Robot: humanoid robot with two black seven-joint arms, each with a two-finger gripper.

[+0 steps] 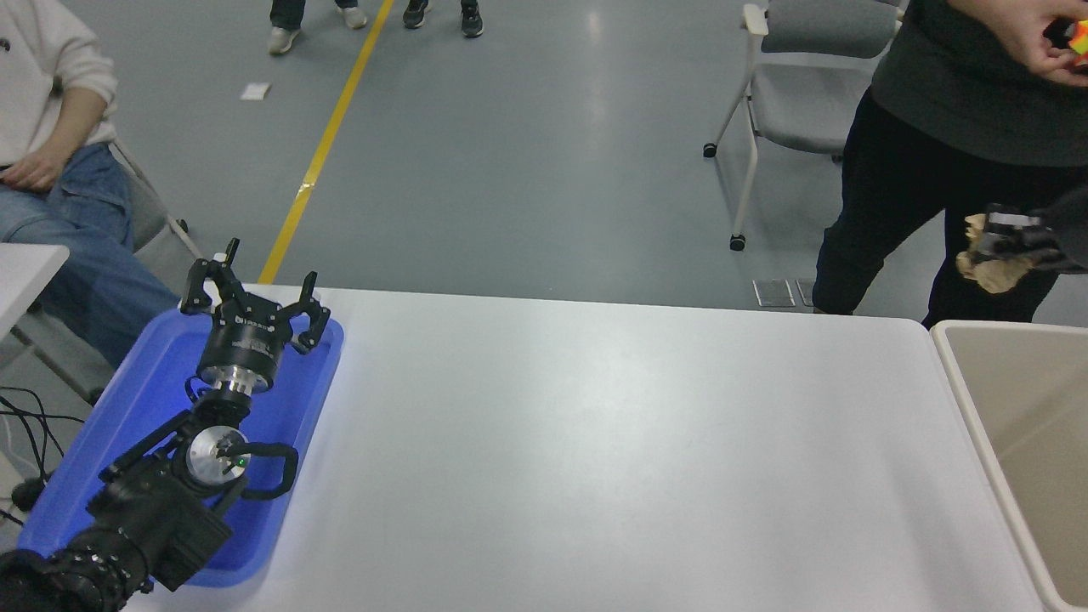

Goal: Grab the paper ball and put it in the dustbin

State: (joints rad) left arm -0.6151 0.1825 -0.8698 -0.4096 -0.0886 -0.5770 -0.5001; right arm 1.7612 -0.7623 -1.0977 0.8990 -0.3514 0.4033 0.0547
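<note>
Right gripper [986, 251] is gripping the paper ball [993, 270] in closed jaws beyond the counter's far-right corner, above the dustbin [950, 357]. Releasing now risks missing the rim. Left gripper [253, 297] is parking, jaws open.

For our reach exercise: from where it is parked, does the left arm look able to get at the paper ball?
Probably not: the left gripper sits over the blue tray, while the paper ball hangs in the right gripper across the table.

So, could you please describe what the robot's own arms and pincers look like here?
The left arm is matte black with a ribbed cuff, a looped black cable, a silver disc carrying a tiny green light, and a silver wrist ring. Its left pincer has black, hooked fingers on a cylinder with small white print. The right pincer is black with a pale metal block.
</note>
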